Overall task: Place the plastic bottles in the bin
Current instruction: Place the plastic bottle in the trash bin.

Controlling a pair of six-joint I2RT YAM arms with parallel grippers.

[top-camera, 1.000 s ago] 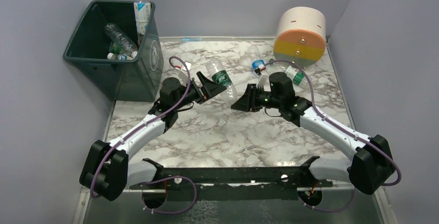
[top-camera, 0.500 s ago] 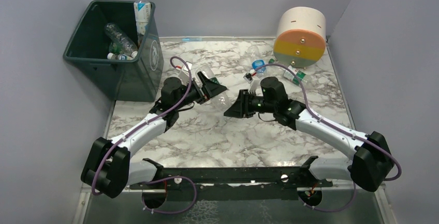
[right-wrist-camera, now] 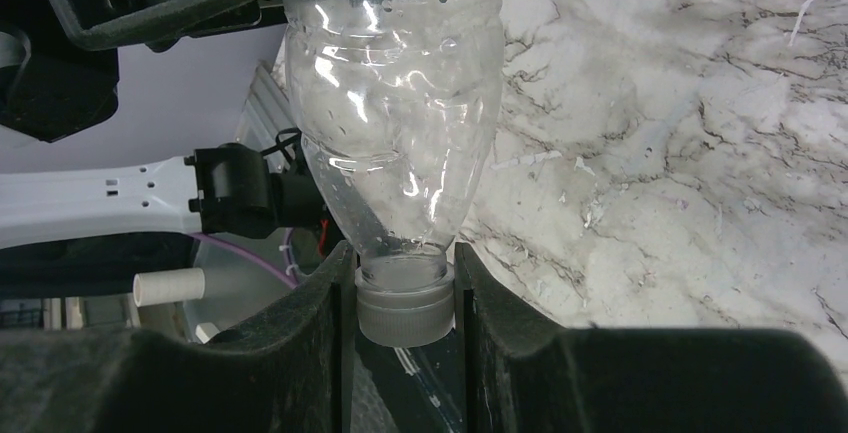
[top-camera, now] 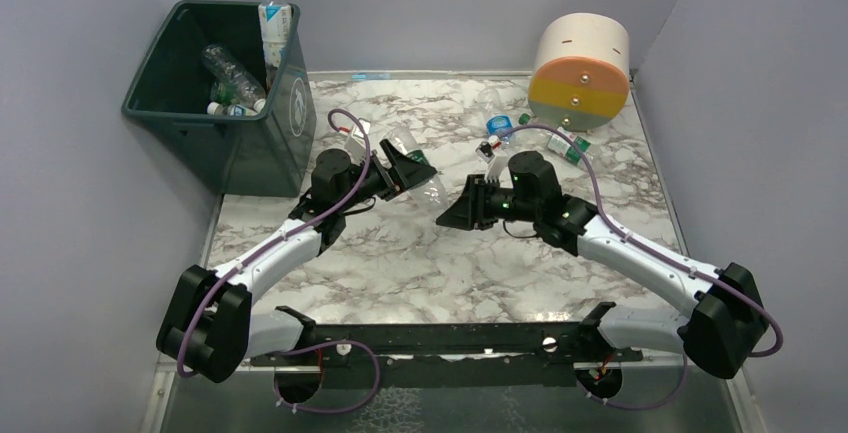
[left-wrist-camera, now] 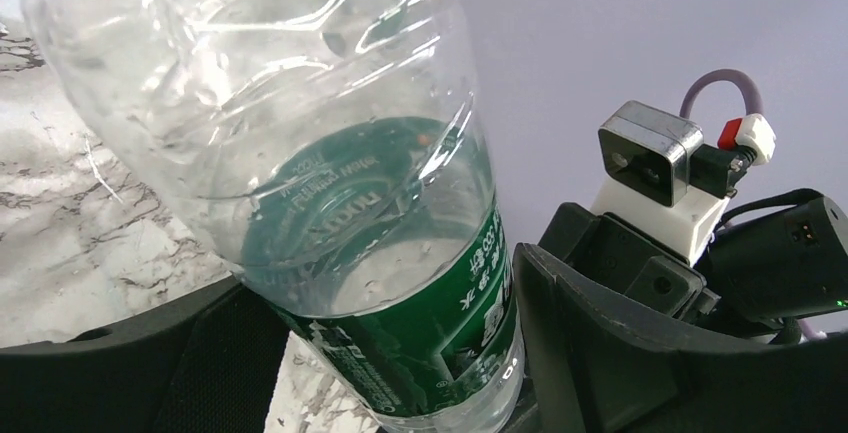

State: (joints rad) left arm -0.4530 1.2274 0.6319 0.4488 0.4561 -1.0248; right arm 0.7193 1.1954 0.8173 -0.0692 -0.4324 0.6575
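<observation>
Here the right gripper (right-wrist-camera: 405,305) pinches the cap of a clear bottle (right-wrist-camera: 398,123) over mid-table, with the bin (top-camera: 250,153) at its ten o'clock. The left gripper (left-wrist-camera: 380,338) straddles its green-labelled body; I cannot tell whether it is clamped.

The bin (top-camera: 190,118) is dark green with a round white logo (top-camera: 299,111); the table (top-camera: 420,263) is white marble-patterned with grey veining, and the walls (top-camera: 440,3) are pale lavender. The cylinder (top-camera: 580,68) is banded cream, orange and yellow. The bottle (left-wrist-camera: 330,103) between the arms (top-camera: 275,253) is clear, with a dark green label (left-wrist-camera: 430,323) printed in white and a translucent whitish cap (right-wrist-camera: 405,305); the arms are white with black joints and purple cables (top-camera: 340,113).
</observation>
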